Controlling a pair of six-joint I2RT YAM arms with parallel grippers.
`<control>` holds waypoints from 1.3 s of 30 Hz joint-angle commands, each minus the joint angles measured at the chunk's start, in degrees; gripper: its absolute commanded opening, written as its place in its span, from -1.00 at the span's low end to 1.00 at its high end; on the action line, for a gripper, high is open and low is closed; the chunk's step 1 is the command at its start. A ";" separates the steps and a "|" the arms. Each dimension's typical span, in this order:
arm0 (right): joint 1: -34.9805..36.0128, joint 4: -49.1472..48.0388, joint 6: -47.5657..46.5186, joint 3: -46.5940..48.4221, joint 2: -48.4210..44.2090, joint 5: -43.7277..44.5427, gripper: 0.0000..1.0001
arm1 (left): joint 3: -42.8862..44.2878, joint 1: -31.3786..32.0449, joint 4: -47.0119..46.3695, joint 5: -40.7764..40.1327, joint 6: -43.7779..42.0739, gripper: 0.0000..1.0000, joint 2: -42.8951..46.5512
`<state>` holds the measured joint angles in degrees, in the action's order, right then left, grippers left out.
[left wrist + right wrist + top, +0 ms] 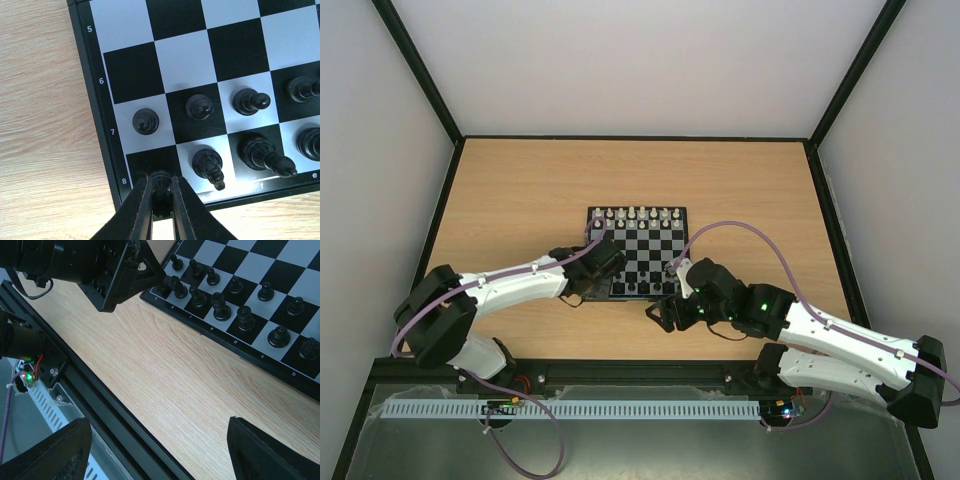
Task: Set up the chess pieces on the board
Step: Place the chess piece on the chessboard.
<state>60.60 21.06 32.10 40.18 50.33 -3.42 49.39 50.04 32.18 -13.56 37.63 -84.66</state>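
Left tool (161, 187) clenches a dark piece (161, 178) at the board (96, 125) corner; right tool (160, 422) released.

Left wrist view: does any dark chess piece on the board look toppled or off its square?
Nothing stands out. The tiny dark chess pieces stand upright, one per square, on the black-and-grey checked board; the left gripper pinches the corner one.

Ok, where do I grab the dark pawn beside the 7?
Probably pinch the pawn under its round head, straight from above, since it stands upright. Close in from the border and the neighbouring pawn; the left tool, shut on the corner piece, crowds the row-8 side.
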 commanded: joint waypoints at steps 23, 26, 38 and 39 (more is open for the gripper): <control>-0.29 -0.34 -1.03 -0.91 0.39 -0.92 0.50 | -0.89 -0.90 -0.60 -1.42 -0.70 -0.54 -0.96; -0.29 -0.33 -1.06 -0.90 0.47 -0.95 0.50 | -0.53 -0.87 -0.01 -1.60 -0.62 -0.44 -0.43; -0.22 -0.17 -0.98 -0.73 1.42 -0.38 0.51 | 2.17 -0.91 5.16 -3.49 1.54 -0.22 14.33; -0.22 -0.15 -1.03 -0.72 1.52 -0.24 0.50 | 1.82 -0.87 5.10 -3.35 1.87 -0.20 16.28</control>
<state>60.60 20.99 31.92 39.88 51.13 -3.84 50.17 49.47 34.68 -15.59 38.00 -75.24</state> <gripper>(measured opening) 0.752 0.388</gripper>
